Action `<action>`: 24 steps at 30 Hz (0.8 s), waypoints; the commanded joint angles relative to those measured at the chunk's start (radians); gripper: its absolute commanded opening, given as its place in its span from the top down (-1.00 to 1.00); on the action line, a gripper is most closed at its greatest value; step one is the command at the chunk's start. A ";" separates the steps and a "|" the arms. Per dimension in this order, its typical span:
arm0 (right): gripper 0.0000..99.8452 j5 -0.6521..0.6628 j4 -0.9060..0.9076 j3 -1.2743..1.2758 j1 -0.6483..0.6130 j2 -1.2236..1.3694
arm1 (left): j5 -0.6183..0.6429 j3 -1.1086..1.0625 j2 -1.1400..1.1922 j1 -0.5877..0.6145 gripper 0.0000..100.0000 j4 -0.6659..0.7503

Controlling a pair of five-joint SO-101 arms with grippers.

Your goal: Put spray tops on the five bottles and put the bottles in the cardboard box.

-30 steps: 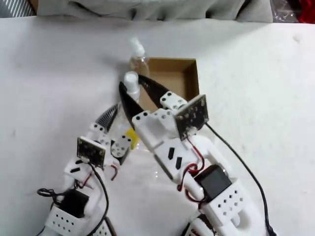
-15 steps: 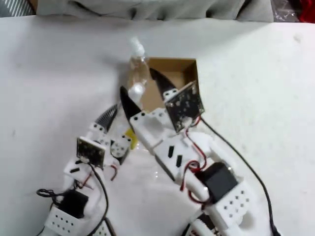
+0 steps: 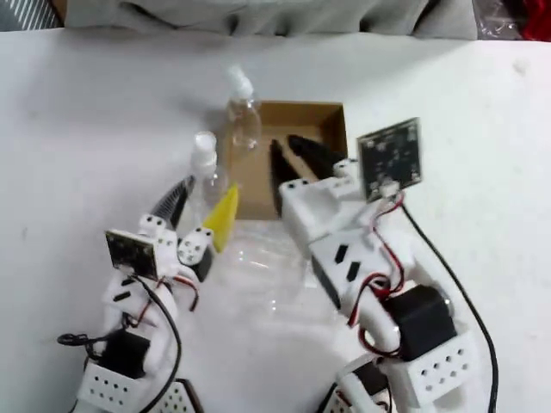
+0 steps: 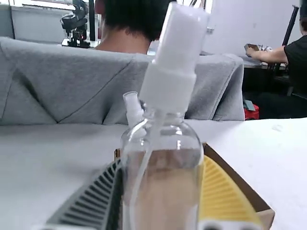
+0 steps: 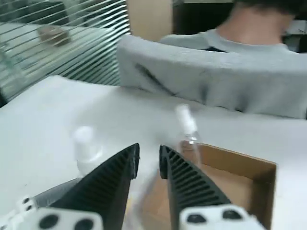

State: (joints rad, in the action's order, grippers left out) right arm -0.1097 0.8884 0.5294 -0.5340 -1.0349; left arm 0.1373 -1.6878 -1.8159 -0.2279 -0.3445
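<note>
Bottles on a white tabletop point(image 3: 103, 103): my left end effector point(image 3: 207, 191) was clamped around a clear bottle point(image 3: 209, 179) that carried a white spray top point(image 3: 204, 144). My ribbed grey finger point(image 3: 172, 200) pressed one side of the bottle and my yellow finger point(image 3: 224, 215) the other. The bottle stood upright in that grip, just beside the left wall of the cardboard box point(image 3: 306, 125) and outside it. I could not tell whether its base touched the tabletop.

My right end effector point(image 3: 284, 144) hung over the near part of the open box. Its two black fingers were parted by a narrow gap, with nothing between them.

At the far left corner of the box stood a second bottle point(image 3: 243, 120), upright and capped with its own sprayer point(image 3: 238, 83). I could not tell whether it was inside the box or against the outside of the wall. The two bottles were near each other but apart, and the box wall ran between my two end effectors.
</note>
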 commanded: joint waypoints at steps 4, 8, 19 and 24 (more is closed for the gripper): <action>0.97 -0.012 -0.038 0.232 0.035 -0.177 | 0.028 0.155 -0.010 0.010 0.94 -0.164; 0.97 -0.015 -0.108 0.377 0.016 -0.257 | 0.026 0.158 -0.010 0.010 0.94 -0.158; 0.97 -0.020 -0.444 0.732 -0.191 -0.352 | 0.031 0.446 0.381 0.018 0.94 -0.110; 0.97 -0.021 -0.641 0.888 -0.286 -0.418 | 0.031 0.542 0.587 0.039 0.94 -0.032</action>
State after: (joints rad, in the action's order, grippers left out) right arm -0.1235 0.4066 1.3426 -0.7503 -1.3970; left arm 0.1557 -1.2674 -1.3755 -0.2140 -0.4549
